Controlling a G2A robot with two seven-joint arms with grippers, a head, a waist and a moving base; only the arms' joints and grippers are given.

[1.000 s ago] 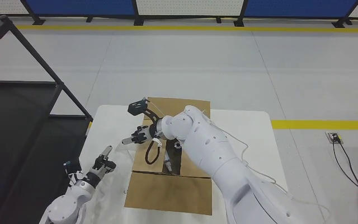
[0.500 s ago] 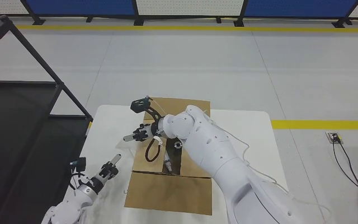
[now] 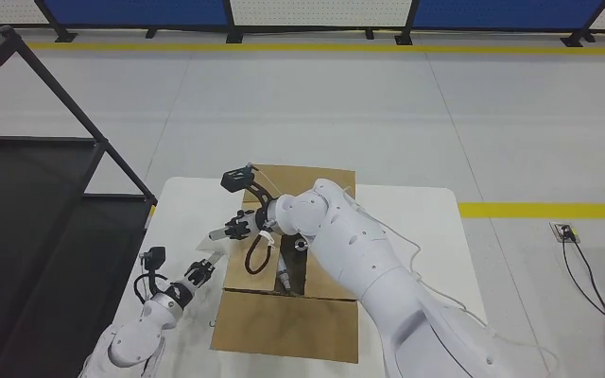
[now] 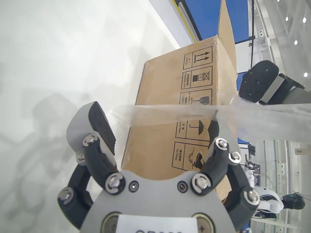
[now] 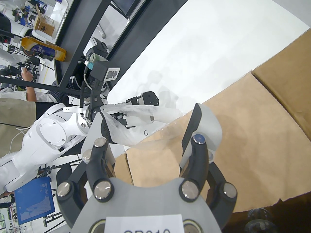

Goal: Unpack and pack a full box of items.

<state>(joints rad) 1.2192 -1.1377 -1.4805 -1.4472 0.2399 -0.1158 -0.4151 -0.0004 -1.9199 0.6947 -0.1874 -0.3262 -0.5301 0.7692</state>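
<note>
Left wrist view puts the left gripper (image 4: 158, 120) nearest, its two fingers spread wide over the white table (image 4: 60, 49). A clear plastic bag (image 4: 182, 112) stretches flat across in front of it. The bag is thin, glossy and creased, and the print on the box behind shows through it. One end lies loose between the fingers, and the film crosses the tip of one finger (image 4: 218, 132). I cannot tell whether that finger bears any of the weight.

Just beyond stands the cardboard box (image 4: 170, 78), brown and upright on the table, with black handling symbols on its side and one flap raised. Farther along, a black pad of the right gripper (image 4: 260, 83) sits against the bag's other end.

Right wrist view shows the right gripper (image 5: 149, 122) spread wide too. The bag (image 5: 136, 115) is draped against one of its fingers (image 5: 104, 127) and runs out past the box's edge (image 5: 243, 146) to the left gripper (image 5: 145, 100).

Top view places the left gripper (image 3: 206, 266) just beside the box's left wall. The right gripper (image 3: 230, 230) is a little farther out, above that same side, and the bag spans between them. The box (image 3: 284, 326) sits mid-table with its flaps open. The things in its dark inside are too small to name.
</note>
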